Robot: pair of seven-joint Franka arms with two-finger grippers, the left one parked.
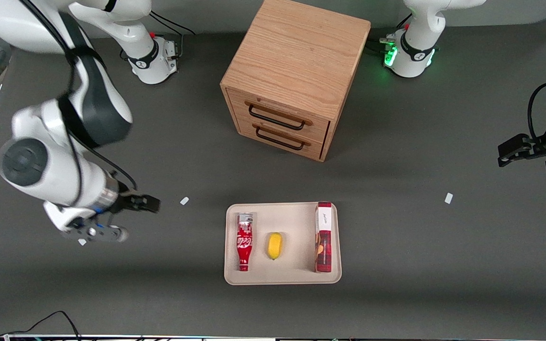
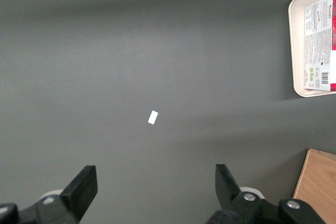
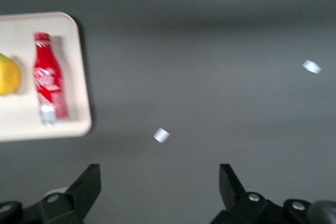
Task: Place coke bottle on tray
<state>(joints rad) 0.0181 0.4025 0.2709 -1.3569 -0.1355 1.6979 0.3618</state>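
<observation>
The coke bottle (image 1: 244,241), slim and red with white script and a silver base, lies on its side on the cream-beige tray (image 1: 296,271), along the tray's edge nearest the working arm. It also shows in the right wrist view (image 3: 49,80), lying on the tray (image 3: 31,127). My right gripper (image 1: 152,204) is open and empty. It hangs over bare table well off the tray, toward the working arm's end, and shows in the right wrist view (image 3: 160,174) with its jaws wide apart over the grey mat.
A yellow fruit (image 1: 274,245) and a red-and-white box (image 1: 323,237) also lie on the tray. A wooden two-drawer cabinet (image 1: 292,76) stands farther from the front camera. Small white tape scraps (image 1: 184,201) (image 1: 449,198) lie on the mat.
</observation>
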